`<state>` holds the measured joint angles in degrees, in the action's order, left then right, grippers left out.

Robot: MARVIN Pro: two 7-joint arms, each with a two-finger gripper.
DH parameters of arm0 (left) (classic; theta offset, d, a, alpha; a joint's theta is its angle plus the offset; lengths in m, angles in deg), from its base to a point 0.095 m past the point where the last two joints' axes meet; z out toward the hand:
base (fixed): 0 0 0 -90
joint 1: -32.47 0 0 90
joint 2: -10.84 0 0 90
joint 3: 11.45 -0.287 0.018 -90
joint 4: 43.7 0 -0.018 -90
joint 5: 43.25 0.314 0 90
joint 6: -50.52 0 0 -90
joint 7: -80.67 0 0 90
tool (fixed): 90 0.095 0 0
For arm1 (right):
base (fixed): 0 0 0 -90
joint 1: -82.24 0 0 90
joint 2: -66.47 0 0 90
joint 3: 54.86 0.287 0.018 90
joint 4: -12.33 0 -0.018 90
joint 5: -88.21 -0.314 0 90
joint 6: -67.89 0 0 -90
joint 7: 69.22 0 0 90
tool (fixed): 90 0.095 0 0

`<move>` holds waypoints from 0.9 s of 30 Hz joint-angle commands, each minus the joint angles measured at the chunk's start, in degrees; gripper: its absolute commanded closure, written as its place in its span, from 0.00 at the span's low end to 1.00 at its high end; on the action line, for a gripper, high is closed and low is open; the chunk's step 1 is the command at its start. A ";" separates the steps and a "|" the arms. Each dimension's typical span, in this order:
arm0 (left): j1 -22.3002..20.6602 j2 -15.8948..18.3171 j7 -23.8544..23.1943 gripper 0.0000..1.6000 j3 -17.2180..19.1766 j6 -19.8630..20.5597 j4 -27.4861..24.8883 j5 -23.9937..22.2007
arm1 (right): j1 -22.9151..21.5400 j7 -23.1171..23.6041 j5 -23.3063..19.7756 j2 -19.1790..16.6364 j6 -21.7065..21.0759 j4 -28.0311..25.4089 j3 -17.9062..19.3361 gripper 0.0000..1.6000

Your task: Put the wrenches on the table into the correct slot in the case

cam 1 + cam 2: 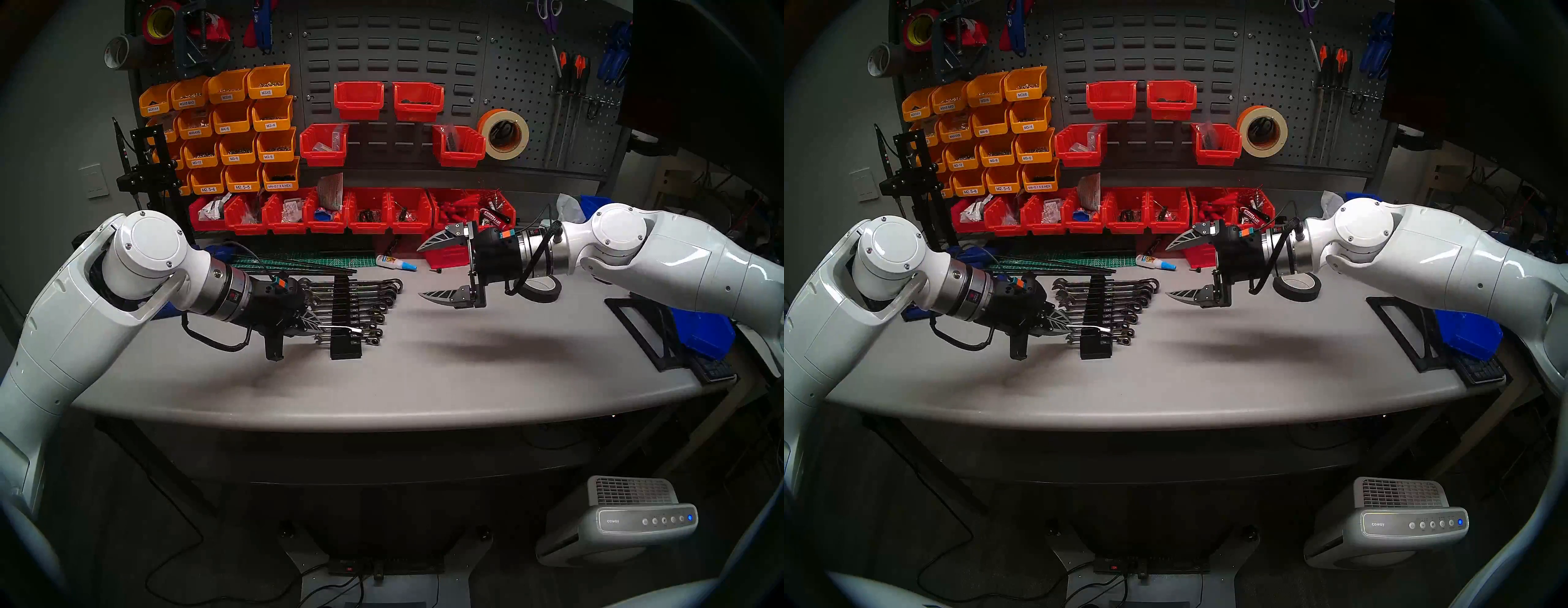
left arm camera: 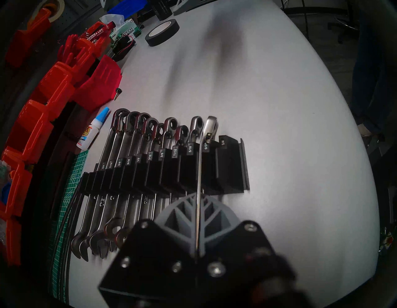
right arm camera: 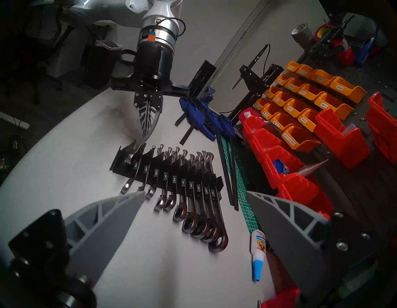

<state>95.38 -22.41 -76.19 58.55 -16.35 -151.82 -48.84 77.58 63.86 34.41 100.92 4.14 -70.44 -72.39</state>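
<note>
Across the lower half of your head views runs the grey table [image 1: 424, 382], with the black case [image 1: 345, 322] at left centre and a row of wrenches slotted through it. Behind, the orange bins [image 1: 237, 127] carry labels you can read from the head camera: M3X6, M3-4, M2.5-5, M4-0.7 X 6 HEX. At lower right the air purifier [image 1: 628, 522] reads "coway".

Only your left wrist view resolves the case's white labels: 3/4, 11/16, 5/8, 9/16, 1/2, 7/16, 3/8, 11/32, 5/16, 9/32, 1/4, running left to right. There the left gripper [image 2: 198, 215], at bottom centre, is clenched on the shaft of a small chrome wrench [image 2: 199, 167] whose ring end lies over the 9/32 label; the 1/4 slot beside it holds nothing. That view also shows "MARKS-A-LOT" on a red marker [image 2: 96, 32] at upper left.

The right gripper [image 1: 437, 269] hangs released at centre right of the head view, its fingers wide apart, holding nothing. Its wrist view shows the glue bottle [image 3: 257, 253] at lower right, its label too blurred to read.
</note>
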 commanded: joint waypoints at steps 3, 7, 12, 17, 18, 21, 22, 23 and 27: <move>-1.88 -0.28 -0.09 1.00 0.73 0.57 -0.47 0.25 | -0.46 1.63 -2.69 1.60 1.33 1.49 1.51 0.00; -1.70 -0.13 -0.40 1.00 0.74 1.33 -0.61 0.36 | -0.42 2.41 -2.88 2.18 1.94 2.47 1.62 0.00; -1.35 0.18 -0.27 1.00 0.48 1.36 -0.93 0.95 | -0.30 3.39 -3.17 2.69 2.62 3.39 1.63 0.00; -1.31 0.00 -0.19 1.00 -0.21 1.33 -0.73 1.48 | -0.15 3.72 -3.40 2.87 3.10 3.91 1.67 0.00; -1.35 -0.03 -0.17 1.00 -0.32 1.35 -0.73 1.57 | -0.11 3.65 -3.44 2.85 3.24 3.98 1.70 0.00; -1.62 -0.20 -0.31 1.00 -0.76 1.27 -0.60 1.87 | -0.17 3.83 -3.48 2.86 3.35 4.17 1.65 0.00; -1.64 -0.28 -0.32 1.00 -0.81 1.32 -0.56 1.86 | -0.18 3.89 -3.52 2.86 3.39 4.20 1.64 0.00; -1.84 -0.30 -0.69 1.00 -1.02 1.21 -0.53 1.84 | -0.18 3.92 -3.57 2.84 3.47 4.23 1.63 0.00; -1.90 -0.40 -0.84 1.00 -1.16 1.61 -0.68 1.80 | -0.29 3.88 -3.51 2.69 3.66 4.32 1.61 0.00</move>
<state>95.38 -22.43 -76.44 56.88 -14.92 -152.11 -46.79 78.79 68.14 31.65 103.91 6.96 -66.02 -72.40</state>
